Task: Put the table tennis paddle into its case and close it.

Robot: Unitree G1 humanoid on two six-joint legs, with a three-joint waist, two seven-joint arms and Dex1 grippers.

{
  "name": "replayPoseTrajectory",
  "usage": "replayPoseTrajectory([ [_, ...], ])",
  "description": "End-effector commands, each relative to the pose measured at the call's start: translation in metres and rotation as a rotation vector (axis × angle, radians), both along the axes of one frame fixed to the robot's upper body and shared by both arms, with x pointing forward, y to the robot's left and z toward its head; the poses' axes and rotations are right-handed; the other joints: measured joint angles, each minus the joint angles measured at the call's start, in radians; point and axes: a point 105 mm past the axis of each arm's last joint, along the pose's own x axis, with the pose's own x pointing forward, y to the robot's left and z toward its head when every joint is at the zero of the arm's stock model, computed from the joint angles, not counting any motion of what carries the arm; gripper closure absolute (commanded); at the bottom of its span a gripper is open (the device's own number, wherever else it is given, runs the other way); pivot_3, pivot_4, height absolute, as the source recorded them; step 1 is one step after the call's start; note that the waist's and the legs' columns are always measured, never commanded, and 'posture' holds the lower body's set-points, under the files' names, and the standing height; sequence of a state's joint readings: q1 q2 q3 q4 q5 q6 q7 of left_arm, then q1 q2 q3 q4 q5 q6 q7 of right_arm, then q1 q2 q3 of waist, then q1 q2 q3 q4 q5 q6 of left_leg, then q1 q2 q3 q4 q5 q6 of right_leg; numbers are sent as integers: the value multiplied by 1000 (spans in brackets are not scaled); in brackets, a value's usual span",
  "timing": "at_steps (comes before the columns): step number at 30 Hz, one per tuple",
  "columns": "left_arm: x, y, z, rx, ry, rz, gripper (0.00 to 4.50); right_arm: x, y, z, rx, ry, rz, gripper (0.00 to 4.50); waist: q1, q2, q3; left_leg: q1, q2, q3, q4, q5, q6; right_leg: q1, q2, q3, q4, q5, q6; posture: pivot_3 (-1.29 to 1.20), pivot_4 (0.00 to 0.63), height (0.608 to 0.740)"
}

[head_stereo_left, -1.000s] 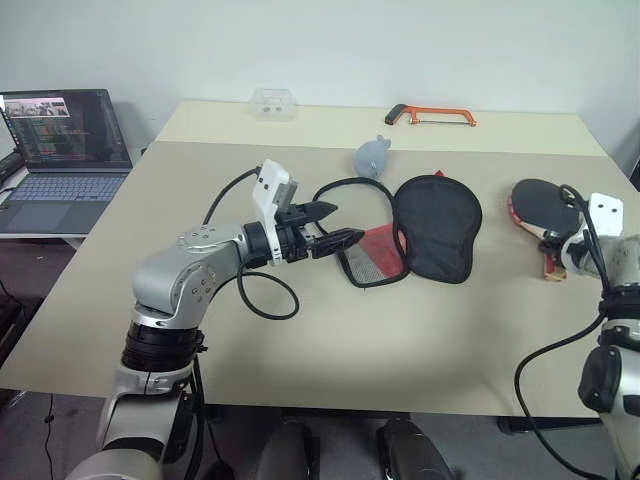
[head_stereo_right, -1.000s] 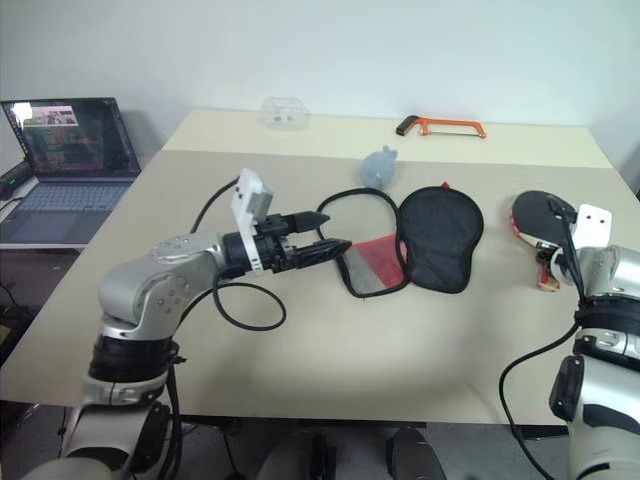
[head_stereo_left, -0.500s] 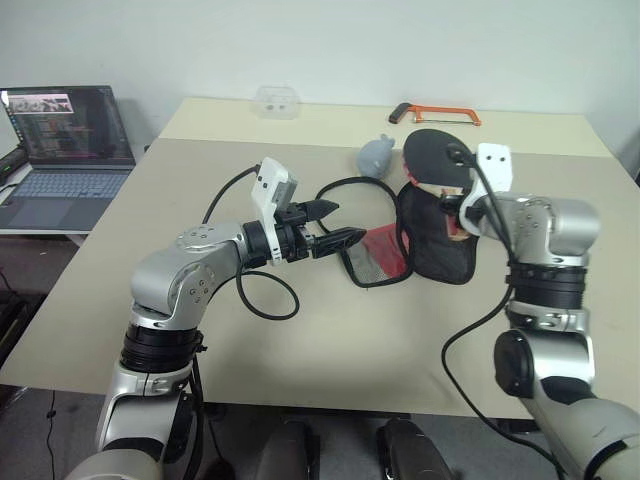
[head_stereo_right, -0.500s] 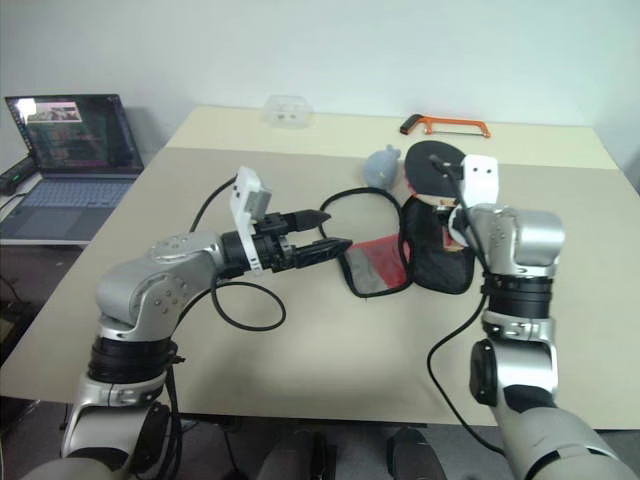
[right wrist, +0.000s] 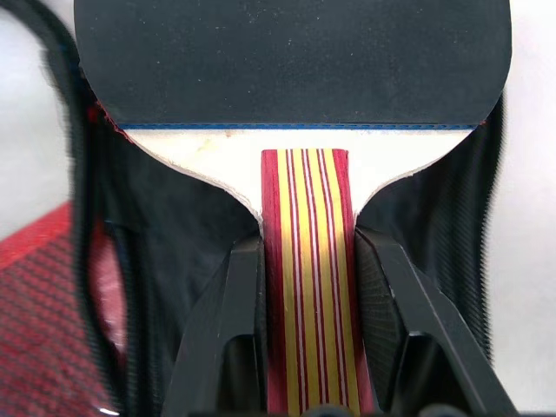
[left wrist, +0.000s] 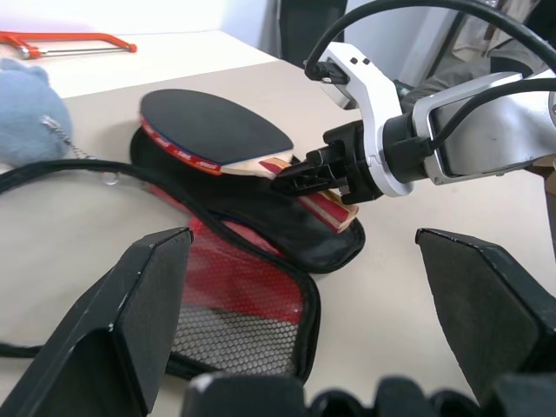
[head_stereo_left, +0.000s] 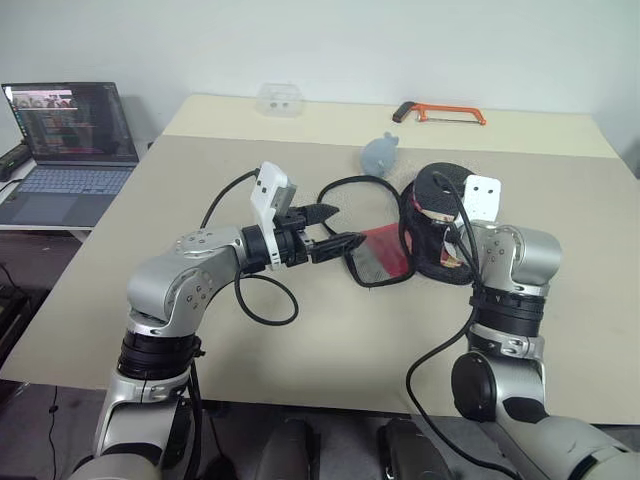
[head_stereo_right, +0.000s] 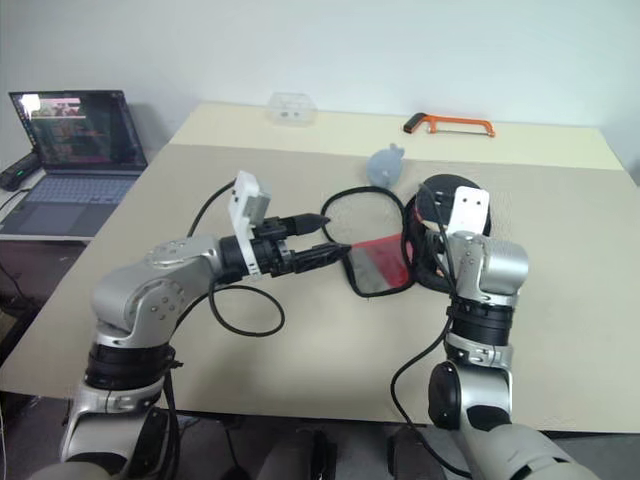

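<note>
The table tennis paddle (left wrist: pixel 217 130) has a black blade and a striped wooden handle (right wrist: pixel 304 261). My right gripper (right wrist: pixel 306 245) is shut on that handle. It holds the paddle low over the black half of the case (head_stereo_left: pixel 437 255). I cannot tell whether the blade touches the fabric. The case lies unzipped and spread open in the middle of the table. Its red mesh half (left wrist: pixel 248 278) points toward my left gripper (head_stereo_left: pixel 345 225). That gripper hovers level just left of the case, open and holding nothing.
A grey-blue plush (head_stereo_left: pixel 378 153) lies just behind the case, close to the zip cord loop (head_stereo_left: pixel 345 185). An orange hacksaw (head_stereo_left: pixel 440 113) and a clear plastic box (head_stereo_left: pixel 277 100) lie at the far edge. A laptop (head_stereo_left: pixel 65 140) stands on a side surface to the left.
My right arm has carried the paddle from the table's right side leftward and lowered it over the black half of the case. The left gripper has stayed in place, open.
</note>
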State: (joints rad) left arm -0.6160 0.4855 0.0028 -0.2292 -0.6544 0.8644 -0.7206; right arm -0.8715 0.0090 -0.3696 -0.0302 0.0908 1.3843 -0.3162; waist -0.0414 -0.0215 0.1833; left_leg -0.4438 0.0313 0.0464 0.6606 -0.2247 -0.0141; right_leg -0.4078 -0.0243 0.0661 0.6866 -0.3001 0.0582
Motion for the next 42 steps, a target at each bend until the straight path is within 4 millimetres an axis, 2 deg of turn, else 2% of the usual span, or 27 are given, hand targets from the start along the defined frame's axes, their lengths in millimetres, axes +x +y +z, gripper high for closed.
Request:
replayPoseTrajectory([
  [1,-7,-4,10,-5,-49,-22,0,3,0,19,-9,-80,-20,3465,-2,0,0,0,0,0,0,0,0,0,0,0,0,0,0,0,150,740],
  [20,-6,-3,9,-2,-44,-11,0,4,6,-3,12,-22,-14,3465,-3,0,0,0,0,0,0,0,0,0,0,0,1,0,0,0,150,740],
  [34,-8,-2,9,-5,-40,-5,0,12,7,-7,-15,-23,5,3465,-8,0,0,0,0,0,0,0,0,0,0,0,2,0,0,0,150,740],
  [42,-8,-2,9,-1,-39,3,0,11,7,-23,-13,5,20,3465,-11,0,0,1,0,0,1,0,0,0,0,0,3,0,0,0,150,740],
])
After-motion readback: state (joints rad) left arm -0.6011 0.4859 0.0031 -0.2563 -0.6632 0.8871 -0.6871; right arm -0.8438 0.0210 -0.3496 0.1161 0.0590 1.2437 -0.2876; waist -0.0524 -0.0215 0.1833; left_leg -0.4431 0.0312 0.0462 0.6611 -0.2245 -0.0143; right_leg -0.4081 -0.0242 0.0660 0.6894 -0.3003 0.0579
